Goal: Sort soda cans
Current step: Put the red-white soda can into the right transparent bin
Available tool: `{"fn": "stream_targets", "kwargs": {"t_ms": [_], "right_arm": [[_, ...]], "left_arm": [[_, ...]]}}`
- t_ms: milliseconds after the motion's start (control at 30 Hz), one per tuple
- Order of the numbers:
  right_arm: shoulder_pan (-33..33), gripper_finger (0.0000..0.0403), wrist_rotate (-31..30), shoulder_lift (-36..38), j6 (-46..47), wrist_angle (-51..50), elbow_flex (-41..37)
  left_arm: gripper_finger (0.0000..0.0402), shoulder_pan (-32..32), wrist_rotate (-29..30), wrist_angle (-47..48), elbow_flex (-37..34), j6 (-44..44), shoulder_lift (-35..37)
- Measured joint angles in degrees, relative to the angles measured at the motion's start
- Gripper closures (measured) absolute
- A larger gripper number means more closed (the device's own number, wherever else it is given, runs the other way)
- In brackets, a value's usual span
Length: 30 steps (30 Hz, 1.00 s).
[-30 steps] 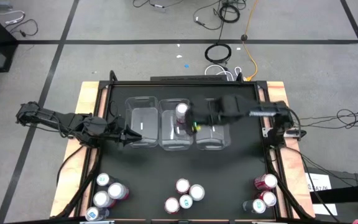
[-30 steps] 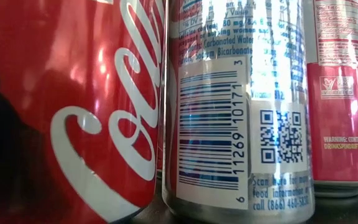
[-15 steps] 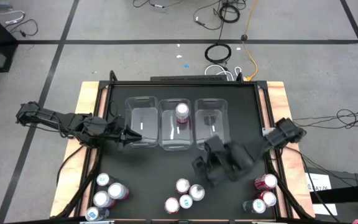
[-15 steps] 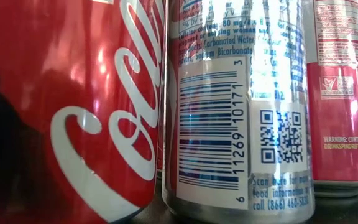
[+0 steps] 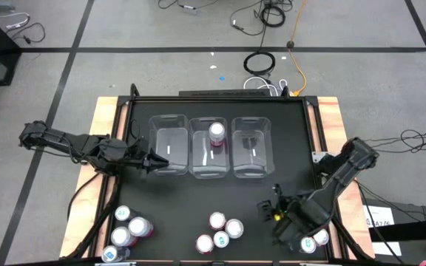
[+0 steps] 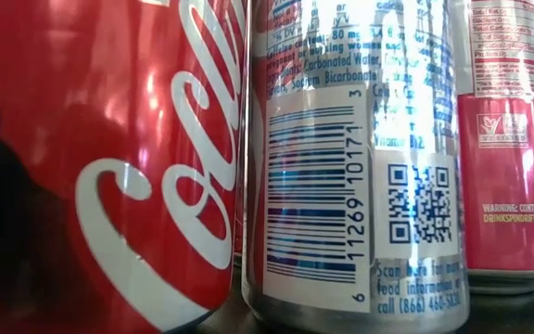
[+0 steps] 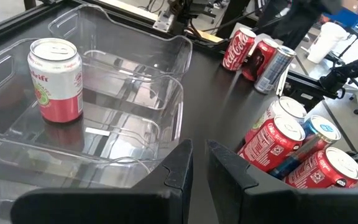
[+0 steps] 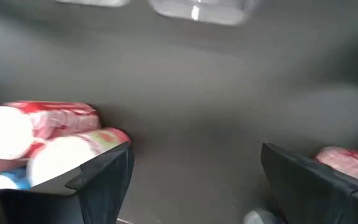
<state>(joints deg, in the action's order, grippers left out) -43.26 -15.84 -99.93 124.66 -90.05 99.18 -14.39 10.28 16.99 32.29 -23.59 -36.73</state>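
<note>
Soda cans stand upright on the black table in three groups along its near edge: a left group (image 5: pixel 128 225), a middle group (image 5: pixel 220 230) and a right group (image 5: pixel 314 239). One pink-and-white can (image 5: pixel 217 133) (image 7: pixel 56 79) stands in the middle of three clear bins (image 5: pixel 211 166). My right gripper (image 5: pixel 269 201) (image 8: pixel 194 180) is open and hovers over bare table between the middle and right groups, touching nothing. My left gripper (image 5: pixel 154 160) (image 7: pixel 199 155) is shut and waits beside the left bin (image 5: pixel 170 145). The low view is filled by a red can (image 6: pixel 109 167), a silver-backed can (image 6: pixel 355 167) and a pink can (image 6: pixel 513 139).
The three clear bins sit side by side in the far half of the table; the left and right ones (image 5: pixel 251 145) hold no cans. Bare black table lies between the bins and the can groups. Wooden rails (image 5: pixel 109 111) border the table's left and right sides.
My right gripper has left the middle bin and swept fast toward the table's near edge and right, ending low beside the right can group. The pink-and-white can stays standing in the middle bin.
</note>
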Motion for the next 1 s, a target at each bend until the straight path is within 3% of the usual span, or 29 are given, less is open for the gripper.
{"fn": "stream_targets", "kwargs": {"t_ms": [167, 400, 633, 1000], "right_arm": [[-0.9, 0.0063, 6.2, 5.5, 1.3, 0.0, -6.4], [-0.9, 0.0064, 7.5, 12.0, 0.6, 0.1, -12.6], [-2.7, 0.0064, 13.4, 17.0, 0.8, 0.0, -17.8], [-6.9, 0.0064, 16.4, 21.4, 0.7, 0.0, -23.3]], "left_arm": [[0.0348, 0.0, 0.0, 0.0, 0.0, 0.0, 0.0], [0.0348, 0.0, 0.0, 0.0, 0.0, 0.0, 0.0], [0.0348, 0.0, 0.0, 0.0, 0.0, 0.0, 0.0], [0.0348, 0.0, 0.0, 0.0, 0.0, 0.0, 0.0]]}}
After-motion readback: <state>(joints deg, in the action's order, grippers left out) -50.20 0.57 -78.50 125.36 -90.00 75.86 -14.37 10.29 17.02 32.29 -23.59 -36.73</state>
